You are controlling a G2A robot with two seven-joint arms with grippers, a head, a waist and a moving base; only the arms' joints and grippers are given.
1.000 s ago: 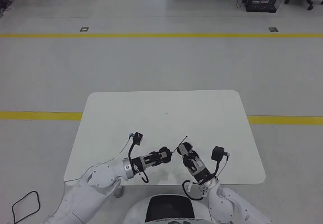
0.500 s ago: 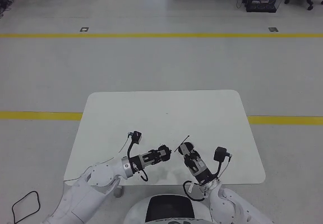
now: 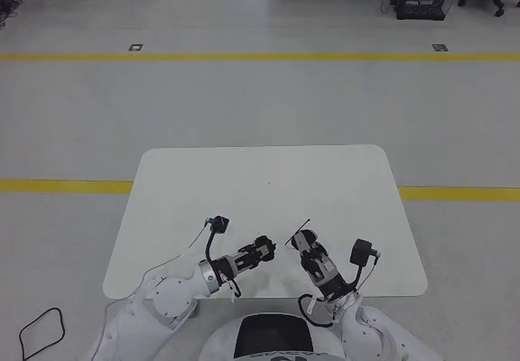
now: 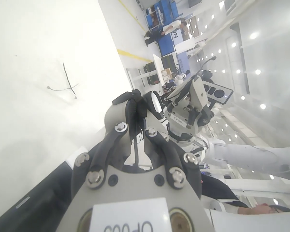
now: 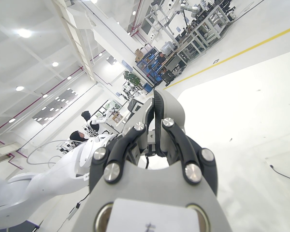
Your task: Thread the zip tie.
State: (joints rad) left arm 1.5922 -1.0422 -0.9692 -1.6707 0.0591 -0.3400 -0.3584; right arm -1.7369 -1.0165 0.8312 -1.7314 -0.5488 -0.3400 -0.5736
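As right gripper [image 5: 154, 97] pinches, black zip tie [image 5: 154, 83]

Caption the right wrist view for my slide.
Right hand pinches a thin black zip tie over the white table.

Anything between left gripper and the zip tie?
Nothing visible. The zip tie is pinched in the right gripper. The left gripper faces it across an open gap above the table.
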